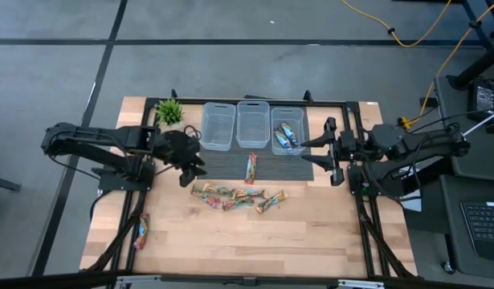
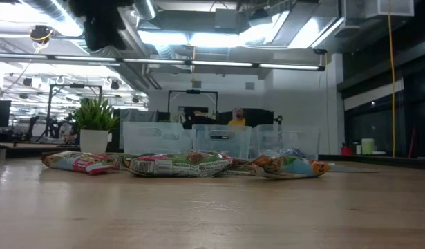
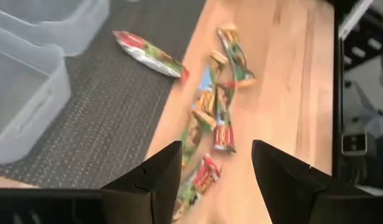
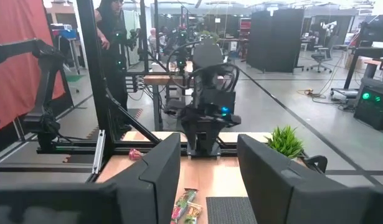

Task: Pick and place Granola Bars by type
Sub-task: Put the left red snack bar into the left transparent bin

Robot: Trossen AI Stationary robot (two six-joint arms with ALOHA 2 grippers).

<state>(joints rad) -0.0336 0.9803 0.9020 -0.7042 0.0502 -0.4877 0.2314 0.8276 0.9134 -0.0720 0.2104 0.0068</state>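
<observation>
hovering above the dark mat [image 1: 230, 164] just left of the bar pile, the left gripper [image 1: 192, 170] has its fingers spread and holds nothing. most bars [image 1: 234, 197] lie clustered on the wood; one [image 1: 251, 167] rests on the mat, two [image 1: 285, 136] sit in the right bin [image 1: 287, 110]. the right gripper [image 1: 320, 152] waits near that bin, also spread.

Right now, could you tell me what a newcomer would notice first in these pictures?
A jumble of granola bars lies mid-table on the bare wood, with one bar apart on the dark mat. Behind it stand three clear bins, only the right bin holding bars. The left gripper hangs open beside the pile; the right gripper waits open near that bin.
</observation>
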